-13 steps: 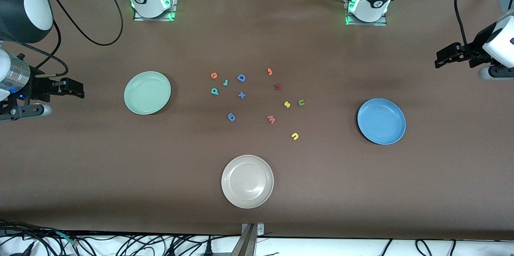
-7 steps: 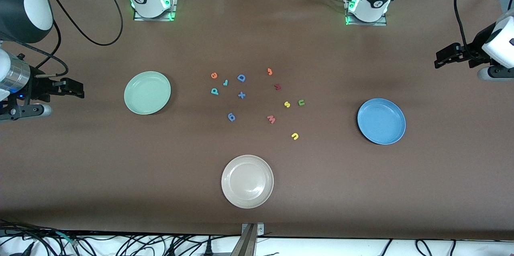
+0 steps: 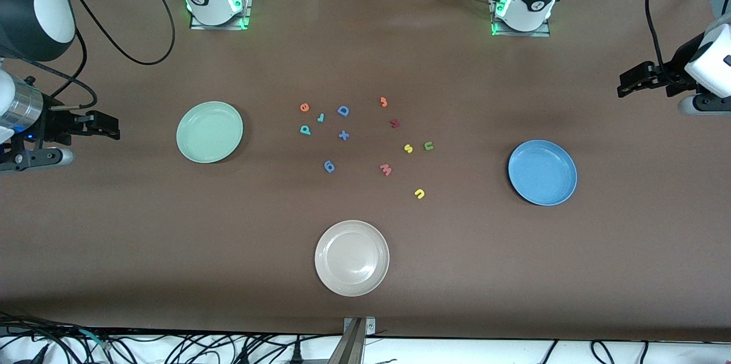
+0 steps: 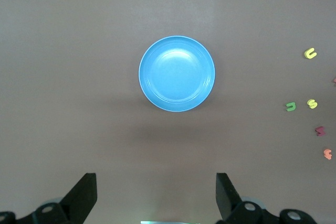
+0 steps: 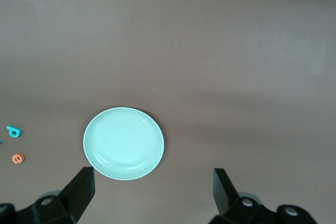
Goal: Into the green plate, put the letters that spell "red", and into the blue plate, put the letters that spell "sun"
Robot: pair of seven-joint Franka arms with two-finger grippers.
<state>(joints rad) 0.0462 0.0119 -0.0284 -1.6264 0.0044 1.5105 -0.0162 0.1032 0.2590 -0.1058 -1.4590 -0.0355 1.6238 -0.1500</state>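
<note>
Both arms wait at the counter (image 3: 365, 55) ends, high up. Left pincer (image 4: 155, 200) hangs w/ fingers spread wide, nothing in them — same for right pincer (image 5: 152, 198). Green plate (image 3: 209, 132) sits toward right arm's end, blue plate (image 3: 542, 172) toward left arm's. Btwn them: orange e (image 3: 304, 107), teal r (image 3: 321, 118), teal d (image 3: 305, 130); yellow s (image 3: 408, 148), green n (image 3: 428, 146), yellow u (image 3: 420, 194) nearer the front camera.
</note>
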